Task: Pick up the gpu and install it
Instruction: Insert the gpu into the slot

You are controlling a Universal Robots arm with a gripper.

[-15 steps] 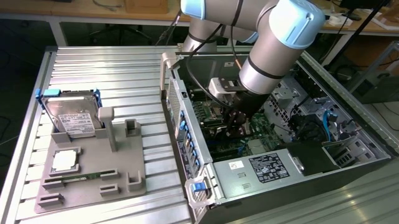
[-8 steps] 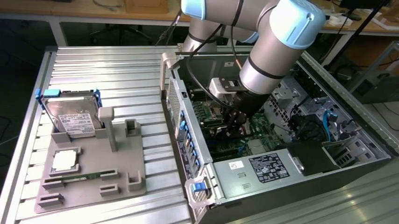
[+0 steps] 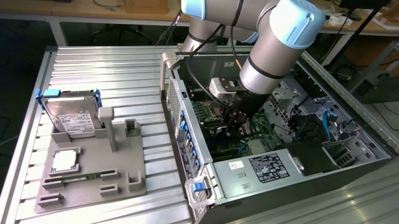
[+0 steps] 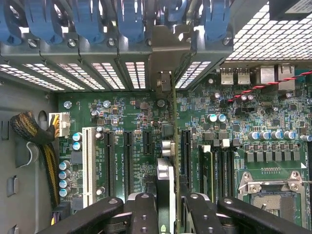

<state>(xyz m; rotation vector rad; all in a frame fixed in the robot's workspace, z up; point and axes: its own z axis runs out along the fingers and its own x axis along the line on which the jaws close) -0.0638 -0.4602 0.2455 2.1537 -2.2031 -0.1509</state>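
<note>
Arm reaches down into the open black computer case. Black gripper holds the gpu, a thin green circuit-board card seen edge-on; jaws clamped on it. Card stands upright over the green motherboard, between its black expansion slots, silver bracket end toward the case's rear grille.

Surface: ribbed metal surface.
On its left in the exterior view: grey fixture tray.
On its right: open computer case, lying on its side.
</note>
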